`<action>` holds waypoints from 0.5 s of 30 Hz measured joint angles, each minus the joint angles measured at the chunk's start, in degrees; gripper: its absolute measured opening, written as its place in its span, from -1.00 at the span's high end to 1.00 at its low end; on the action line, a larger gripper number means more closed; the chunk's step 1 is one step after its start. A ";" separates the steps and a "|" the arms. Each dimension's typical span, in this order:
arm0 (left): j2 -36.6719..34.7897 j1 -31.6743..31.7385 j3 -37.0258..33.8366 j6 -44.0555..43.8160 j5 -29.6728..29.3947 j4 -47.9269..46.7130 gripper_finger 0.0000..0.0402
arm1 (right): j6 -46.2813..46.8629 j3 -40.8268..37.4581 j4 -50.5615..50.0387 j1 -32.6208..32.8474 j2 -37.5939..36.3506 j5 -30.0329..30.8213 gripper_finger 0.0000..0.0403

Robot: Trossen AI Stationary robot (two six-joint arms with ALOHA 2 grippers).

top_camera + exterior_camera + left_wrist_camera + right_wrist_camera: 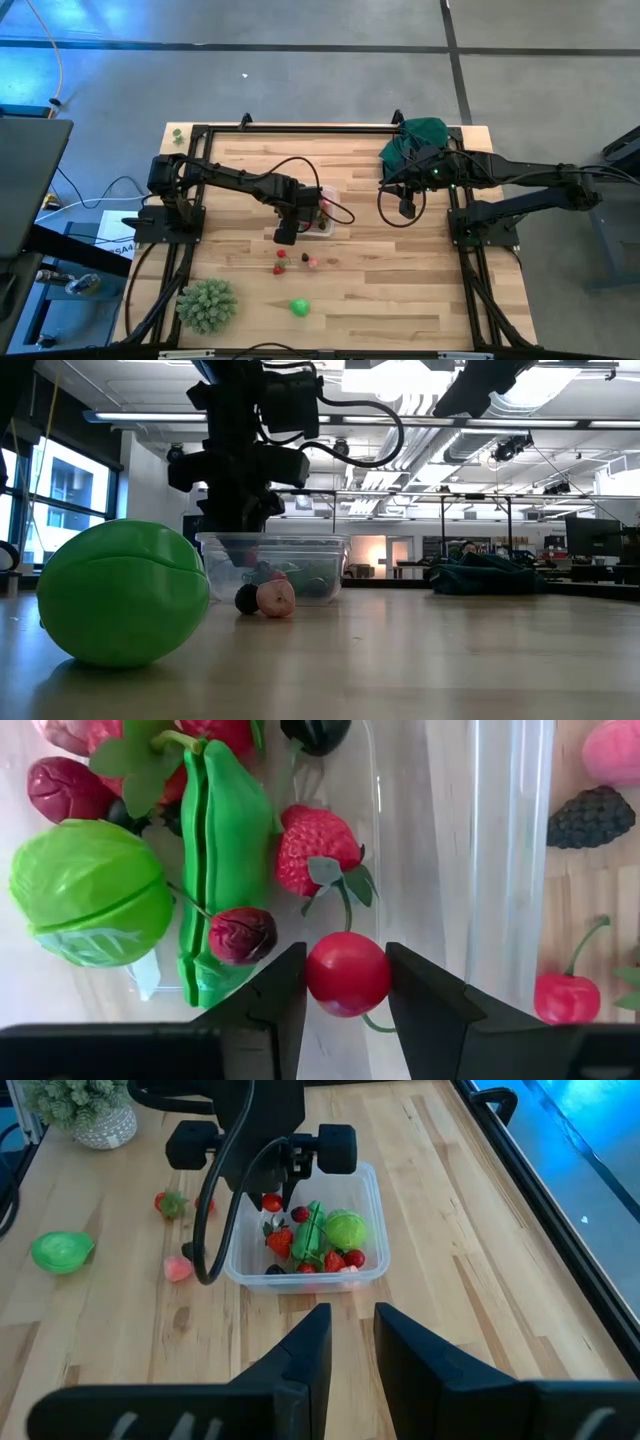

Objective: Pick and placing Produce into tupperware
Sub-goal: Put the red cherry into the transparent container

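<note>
A red cherry (347, 973) sits pinched between the left gripper's (346, 982) two dark fingers, right up against the wrist lens, with the tub (505, 840) directly beneath it. The grip looks thin to me: the fingers bear on a smooth round ball, so if they slacken unevenly or the arm jolts, it may squirt out sideways. It hangs close to the clear wall too, and a drop from there might strike the rim and bounce out onto the table (400, 290), where a second cherry (565, 997), a blackberry (590, 817) and a pink piece (612, 750) lie loose just outside the wall. The tub is crowded already: a strawberry (315, 848), a pea pod (222, 850), a green cabbage (90, 890) and a dark little fruit (241, 935) lie under and beside the fingers, so a cherry let go from height could roll off that heap. Going lower risks nudging the light tub across the wood. From above, the tub (322, 218) lies near the middle of the table, the left arm reaching over it. A green ball (122, 593) sits apart, at the near edge. The right gripper (347, 1342) waits well off to the tub's other side, empty, fingers drawn near together with a narrow gap, pointed at the tub.
</note>
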 joint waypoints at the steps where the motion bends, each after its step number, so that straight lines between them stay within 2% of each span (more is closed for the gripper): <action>1: 0.00 0.00 0.00 0.00 0.02 0.02 0.40 | 0.00 0.00 0.00 0.01 0.00 0.00 0.66; 15: 0.00 0.02 -0.01 -0.08 0.00 0.57 0.40 | 0.00 0.00 0.00 -0.01 0.00 0.00 0.66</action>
